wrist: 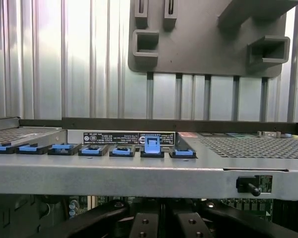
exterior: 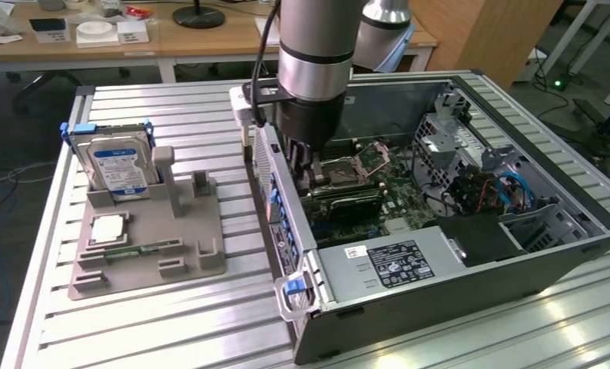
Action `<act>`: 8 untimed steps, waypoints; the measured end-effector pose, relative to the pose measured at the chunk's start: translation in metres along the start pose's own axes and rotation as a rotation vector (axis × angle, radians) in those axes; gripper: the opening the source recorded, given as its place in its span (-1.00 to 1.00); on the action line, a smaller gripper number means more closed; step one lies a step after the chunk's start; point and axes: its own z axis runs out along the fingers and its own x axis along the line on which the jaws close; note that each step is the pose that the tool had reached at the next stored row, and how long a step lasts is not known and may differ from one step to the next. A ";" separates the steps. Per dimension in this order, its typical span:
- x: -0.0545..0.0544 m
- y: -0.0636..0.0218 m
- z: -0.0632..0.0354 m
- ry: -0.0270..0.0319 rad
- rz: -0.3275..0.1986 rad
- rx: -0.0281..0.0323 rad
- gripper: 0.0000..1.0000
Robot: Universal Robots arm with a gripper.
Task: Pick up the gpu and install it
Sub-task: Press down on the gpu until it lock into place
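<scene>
In the exterior view, the grey parts stand sits to the left of the open computer case, holding the hard drive and a small memory stick; no card is left on it. Further back, the gripper reaches down inside the case over the motherboard, fingers drawn fully together. The gpu appears as a dark card low beside them, likely seated or nearly so. Whether the fingers grip it I cannot tell.

Matt grey plastic holder, ribbed shiny metal table
</scene>
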 end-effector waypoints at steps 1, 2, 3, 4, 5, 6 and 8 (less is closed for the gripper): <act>0.000 0.0001 0.0003 -0.0001 0.000 -0.0007 -0.79; 0.000 0.0001 0.0008 -0.0001 0.000 -0.0012 -0.79; 0.000 0.0002 0.0019 0.0000 0.000 -0.0015 -0.79; 0.000 0.0003 0.0033 -0.0001 0.000 -0.0016 -0.79; 0.000 0.0002 0.0045 -0.0008 0.000 -0.0016 -0.79; 0.000 -0.0001 0.0047 -0.0012 0.000 -0.0018 -0.79; 0.000 -0.0003 0.0039 -0.0018 0.000 -0.0016 -0.79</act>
